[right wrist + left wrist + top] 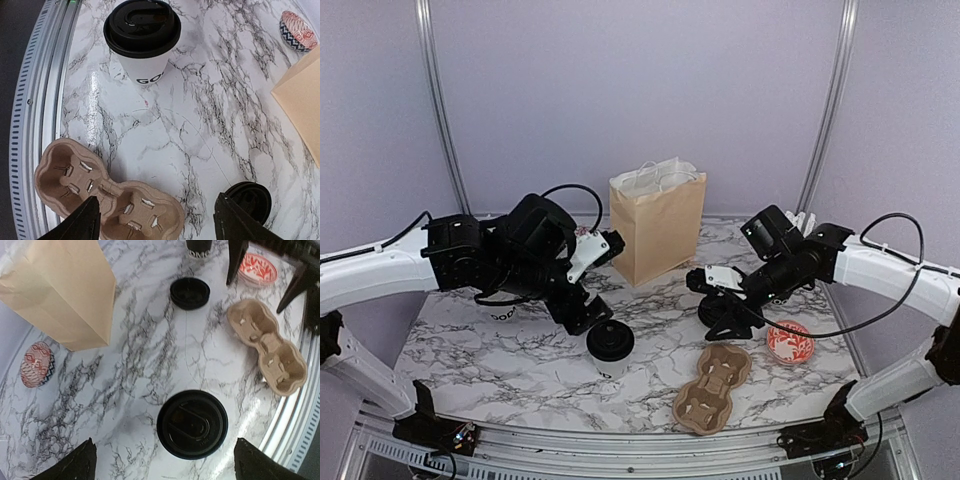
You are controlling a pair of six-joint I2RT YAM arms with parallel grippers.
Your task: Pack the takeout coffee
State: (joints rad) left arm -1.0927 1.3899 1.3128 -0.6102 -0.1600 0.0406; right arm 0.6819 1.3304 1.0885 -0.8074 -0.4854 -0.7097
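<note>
**Fingers Parted Over the Takeout Coffee**

Working over a marbled tabletop [470, 350]. Finding a brown paper bag [657, 225] standing upright at the back centre. Finding a cardboard cup carrier [713, 388] lying flat near the front edge, right of centre. Holding the left fingers [75, 465] released and spread wide above one takeout coffee [192, 424], standing upright with its lid on, left of the carrier and apart from it. Holding the right fingers [235, 222] released as well, grasping nothing, with a loose black lid [248, 199] just beside one finger. Spotting a red-patterned bowl [790, 343] right of the carrier and a second bowl [36, 364] beside the bag.
</note>
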